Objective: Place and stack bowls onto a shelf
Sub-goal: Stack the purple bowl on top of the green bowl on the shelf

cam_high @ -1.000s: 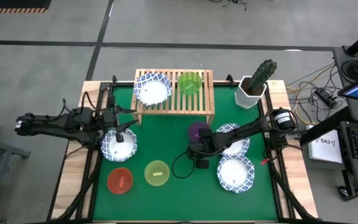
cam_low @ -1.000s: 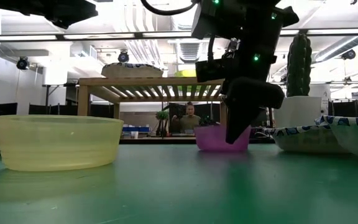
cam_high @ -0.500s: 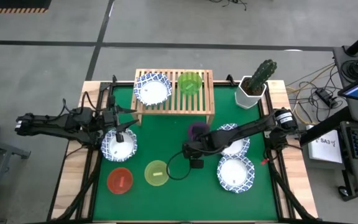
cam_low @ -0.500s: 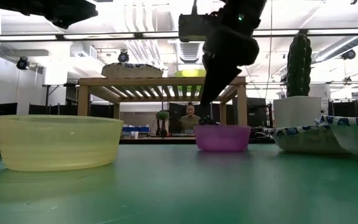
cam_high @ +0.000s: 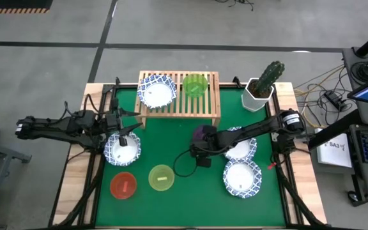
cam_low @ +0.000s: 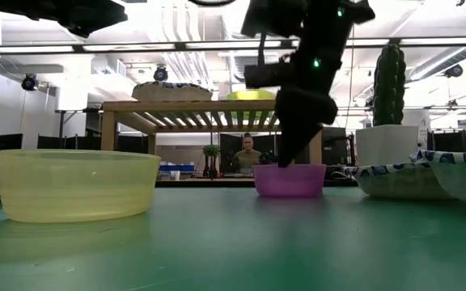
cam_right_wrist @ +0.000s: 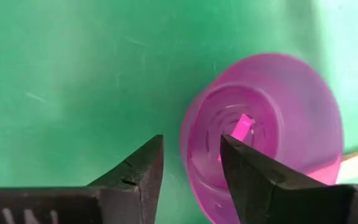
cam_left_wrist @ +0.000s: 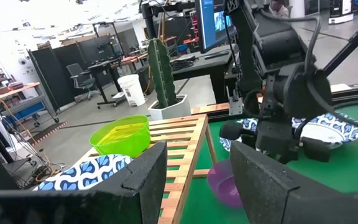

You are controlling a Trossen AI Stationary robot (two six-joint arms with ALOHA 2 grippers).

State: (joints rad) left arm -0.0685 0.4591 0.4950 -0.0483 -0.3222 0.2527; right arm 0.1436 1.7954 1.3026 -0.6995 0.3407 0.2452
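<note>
A small purple bowl stands upright on the green table in front of the shelf. My right gripper hangs open just above the bowl's near rim, one finger over the inside and one outside. On the shelf's slatted top rest a white blue-patterned bowl and a green bowl. My left gripper waits open over another white bowl at the table's left.
A yellow bowl and a red bowl sit near the front edge. Two white patterned bowls lie under and beside my right arm. A potted cactus stands at the far right corner.
My right gripper has risen from table level in front of the purple bowl, swung a little toward the table's left, then come back toward the far edge and down to the bowl's rim. The bowl has stayed where it was.
</note>
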